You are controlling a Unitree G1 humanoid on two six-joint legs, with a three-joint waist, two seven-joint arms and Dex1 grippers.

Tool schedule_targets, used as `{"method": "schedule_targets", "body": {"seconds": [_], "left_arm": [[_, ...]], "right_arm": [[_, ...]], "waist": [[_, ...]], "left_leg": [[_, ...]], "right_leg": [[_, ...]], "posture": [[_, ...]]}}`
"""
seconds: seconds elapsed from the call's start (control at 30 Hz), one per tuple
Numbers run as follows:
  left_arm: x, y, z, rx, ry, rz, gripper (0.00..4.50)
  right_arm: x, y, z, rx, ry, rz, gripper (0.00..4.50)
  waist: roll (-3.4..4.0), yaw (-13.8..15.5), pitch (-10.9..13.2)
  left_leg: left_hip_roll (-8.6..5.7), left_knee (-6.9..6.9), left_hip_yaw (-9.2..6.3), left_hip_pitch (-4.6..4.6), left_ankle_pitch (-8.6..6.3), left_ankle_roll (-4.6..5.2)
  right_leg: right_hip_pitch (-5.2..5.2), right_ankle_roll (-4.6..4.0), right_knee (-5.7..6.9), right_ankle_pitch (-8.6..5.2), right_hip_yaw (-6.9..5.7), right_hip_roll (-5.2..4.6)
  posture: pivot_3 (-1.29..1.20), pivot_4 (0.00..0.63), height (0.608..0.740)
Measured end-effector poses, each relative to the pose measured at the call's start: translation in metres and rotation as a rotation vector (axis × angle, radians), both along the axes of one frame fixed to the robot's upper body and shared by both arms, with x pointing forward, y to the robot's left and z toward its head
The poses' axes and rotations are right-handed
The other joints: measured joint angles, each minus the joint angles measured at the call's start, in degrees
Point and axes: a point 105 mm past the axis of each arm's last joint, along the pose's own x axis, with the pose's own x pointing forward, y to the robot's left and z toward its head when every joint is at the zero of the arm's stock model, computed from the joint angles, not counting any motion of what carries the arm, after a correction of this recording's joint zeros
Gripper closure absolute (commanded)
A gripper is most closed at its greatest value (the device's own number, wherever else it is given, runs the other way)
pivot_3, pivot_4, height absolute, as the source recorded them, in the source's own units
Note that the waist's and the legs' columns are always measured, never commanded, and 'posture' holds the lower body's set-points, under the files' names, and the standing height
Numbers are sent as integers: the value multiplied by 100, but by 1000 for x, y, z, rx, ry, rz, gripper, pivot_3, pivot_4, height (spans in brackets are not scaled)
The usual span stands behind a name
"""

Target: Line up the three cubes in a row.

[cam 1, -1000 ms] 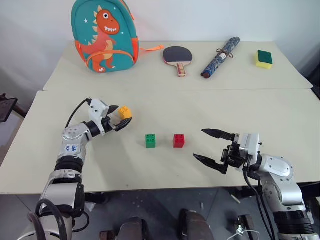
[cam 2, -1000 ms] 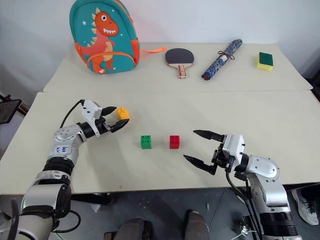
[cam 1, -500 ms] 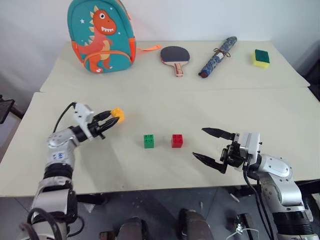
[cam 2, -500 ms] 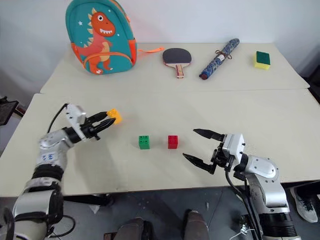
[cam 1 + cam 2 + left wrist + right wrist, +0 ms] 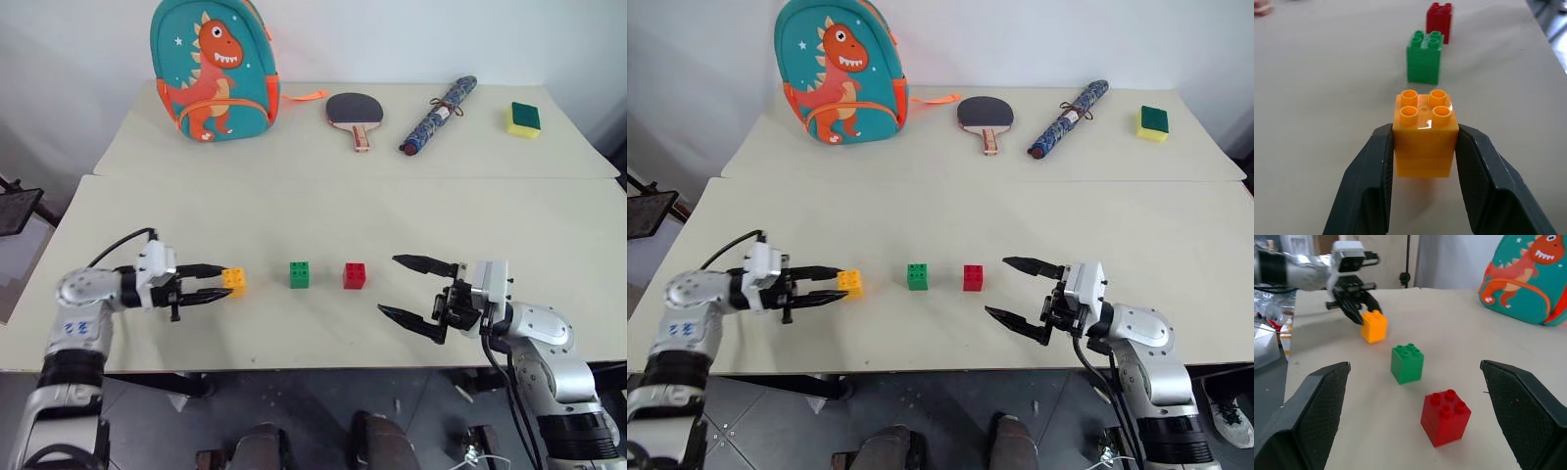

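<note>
The left end effector [image 5: 227,285] has clamped onto the small yellow-orange studded plastic brick [image 5: 234,281] and pulled it back into line with the green studded brick [image 5: 300,274] and red studded brick [image 5: 355,275] on the beige tabletop [image 5: 323,211], so the row looks basically done (right end effector [image 5: 404,286] hangs wide open, holding nothing).

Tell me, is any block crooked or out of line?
Nothing stands out. The yellow-orange cube, gripped by the left gripper, sits upright in line with the green cube and red cube.
</note>
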Motion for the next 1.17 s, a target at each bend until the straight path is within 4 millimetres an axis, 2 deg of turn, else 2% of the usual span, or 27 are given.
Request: {"method": "schedule_targets", "body": {"seconds": [0.17,0.47,0.53,0.73,0.87,1.07,1.17], "left_arm": [[14,-7,-3,23,16,-36,3051],[24,-6,-4,26,22,-20,3051],[23,-3,-4,40,40,-14,2329],[18,9,-8,75,99,11,754],[11,26,10,46,57,56,754],[-5,61,35,-24,32,251,754],[-17,67,44,-6,22,293,754]], "right_arm": [[-2,-4,-2,-30,17,8,0],[-10,-4,-7,-38,42,9,0],[-11,-4,-7,-37,49,12,0],[-8,-6,-3,-42,39,18,0],[5,-14,6,-93,34,33,0],[27,-33,20,-253,66,26,0],[31,-36,24,-304,86,47,0]], "waist": [[0,-43,0],[0,-25,0],[0,-25,0],[0,-36,0],[-1,-45,1],[-1,-128,2],[-1,-138,2]], "left_leg": [[0,-11,3,-1,0,0],[0,-1,2,-1,0,0],[1,-2,1,0,0,0],[1,-2,1,-3,0,0],[3,-2,-2,-4,0,0],[5,-4,-8,-4,0,0],[6,-5,-13,-5,-1,0]], "right_leg": [[-8,1,-2,0,-3,1],[-4,1,0,0,0,0],[-4,1,2,0,0,0],[-7,1,1,0,0,0],[-10,1,3,0,0,0],[-10,1,7,0,0,-1],[-10,1,8,0,-1,-2]], "posture": [[0,150,740],[0,150,740],[0,150,740],[0,150,740],[0,150,740],[0,150,740],[0,150,740]]}}
